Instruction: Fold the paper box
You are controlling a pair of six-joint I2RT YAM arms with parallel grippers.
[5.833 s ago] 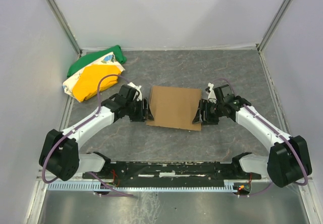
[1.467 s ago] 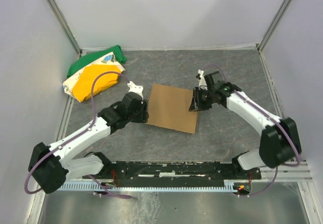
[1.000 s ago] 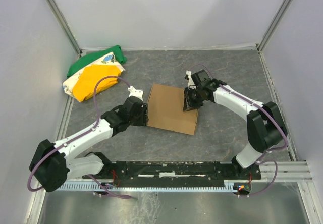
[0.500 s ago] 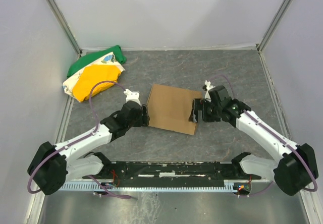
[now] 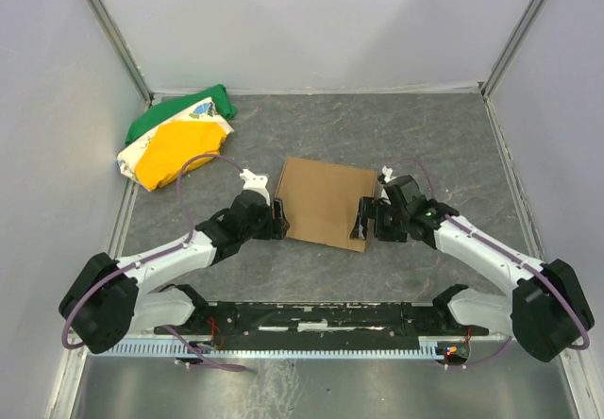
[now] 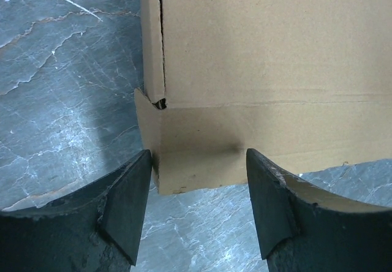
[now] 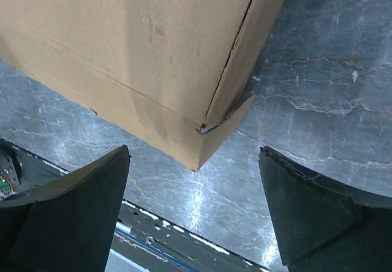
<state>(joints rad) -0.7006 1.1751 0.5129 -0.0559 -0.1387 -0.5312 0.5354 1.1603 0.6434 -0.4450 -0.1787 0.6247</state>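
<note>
The plain brown cardboard paper box lies as a shallow, flat rectangle in the middle of the overhead view, slightly askew on the grey marble-patterned table. The left gripper is at the box's lower-left corner and the right gripper is at its lower-right corner.

In the left wrist view the cardboard fills the upper right of the frame. A slit runs up along its left edge, and a small tab sticks out at the near corner. That corner lies between the two dark fingers, whose jaws stand apart. The left fingertip is just beside the tab, and it is not possible to tell whether they touch.

In the right wrist view the box fills the upper left, and its corner points down into the gap between the fingers. These are spread wide and clear of the cardboard, clamping nothing. A short flap juts out to the right at that corner.

A crumpled green, yellow and white cloth bundle sits in the upper left of the overhead view, well apart from the box
</note>
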